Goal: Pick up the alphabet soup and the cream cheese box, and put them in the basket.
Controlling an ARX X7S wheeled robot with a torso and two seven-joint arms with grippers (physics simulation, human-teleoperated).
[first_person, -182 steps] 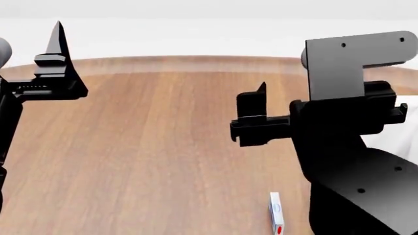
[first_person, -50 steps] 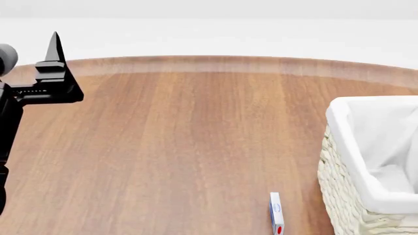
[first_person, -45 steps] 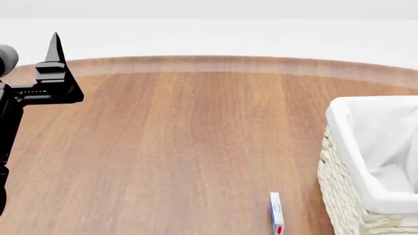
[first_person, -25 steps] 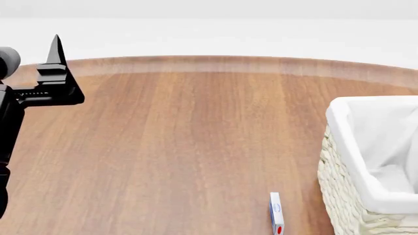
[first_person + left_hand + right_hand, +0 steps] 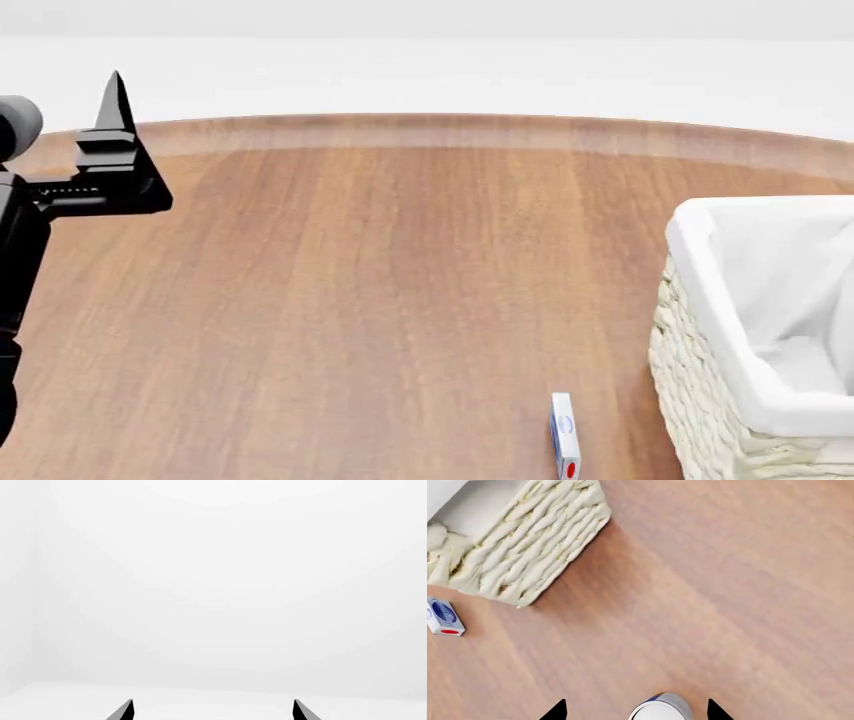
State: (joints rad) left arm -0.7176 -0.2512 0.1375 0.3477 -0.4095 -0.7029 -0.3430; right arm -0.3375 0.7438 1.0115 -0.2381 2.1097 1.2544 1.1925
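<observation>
Hovering over the tabletop (image 5: 727, 580), the right gripper (image 5: 635, 711) has its fingers spread wide around the alphabet soup (image 5: 660, 711), a rigid, probably slick can best squeezed mid-wall, well apart from the basket (image 5: 527, 545).

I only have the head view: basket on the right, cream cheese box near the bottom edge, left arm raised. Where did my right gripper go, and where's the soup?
Observer: The right gripper is out of your frame; its wrist camera looks down at the table, and the alphabet soup sits between its two fingertips.
Operator: Closed on the can?
Observer: No, the tips stand apart on either side of it, with gaps showing.
Operator: Does that camera see the basket?
Observer: Yes, a corner of the basket, with the cream cheese box just beside it.
Operator: And the left gripper?
Observer: The left gripper is open, facing only blank white background.
</observation>
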